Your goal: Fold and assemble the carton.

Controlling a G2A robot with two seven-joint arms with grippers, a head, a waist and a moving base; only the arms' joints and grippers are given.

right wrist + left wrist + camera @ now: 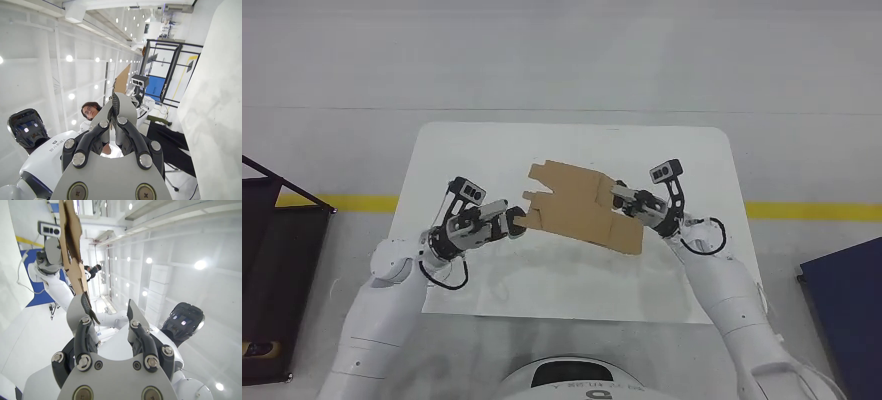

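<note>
Carton [582, 205] flat midair, my right gripper [621, 197] clamped on edge, left gripper [512, 222] gaping alongside; next: left grabs, unfold.

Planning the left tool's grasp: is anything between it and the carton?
Nothing visible does. The open left tool sits right at the free edge of the carton, while the right tool clamps its opposite end.
</note>
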